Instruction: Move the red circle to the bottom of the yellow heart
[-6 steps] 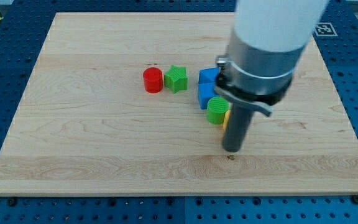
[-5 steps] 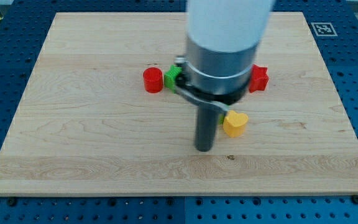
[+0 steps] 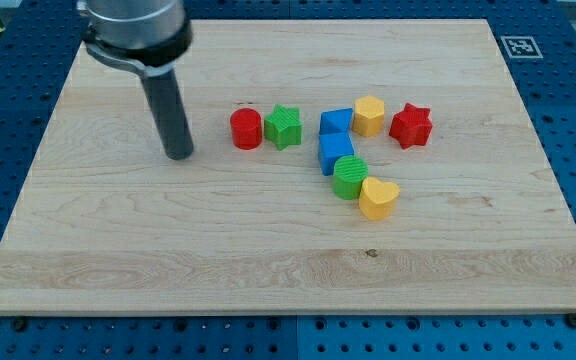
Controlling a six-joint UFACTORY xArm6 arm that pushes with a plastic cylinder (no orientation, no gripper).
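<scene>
Red circle (image 3: pixel 246 129): stood upright on the wooden board (image 3: pixel 88 250), just right of my tip (image 3: pixel 179 156) and slightly toward the view's top, with a clear strip of board between. Touched, or nearly touched, the green star (image 3: pixel 283 127) on its far side from my tip. Judged light, rigid and low: a short ribbed cylinder, likely to slide freely on the smooth wood and to roll off a glancing push. No way of taking hold; no jaws on the rod, so nothing to report as apart or together. Contact judged best on the curved side wall, square through the centre, on the side facing the view's top and left, so as to drive toward the view's bottom and right.

Yellow heart (image 3: pixel 378 198): lay well to the right of my tip and lower in the view, touching the green round block (image 3: pixel 349 177). Board below the heart was bare, judged enough room for the circle.

Other blocks, all right of my tip: two blue blocks (image 3: pixel 335 140) stacked in a column in the view, shapes not certain; a yellow block (image 3: pixel 369 115) beside the upper one; a red star (image 3: pixel 410 125) farthest out. Direct line from circle to target judged to pass close under the blue and green pair; a path bowed toward the view's bottom judged safer.
</scene>
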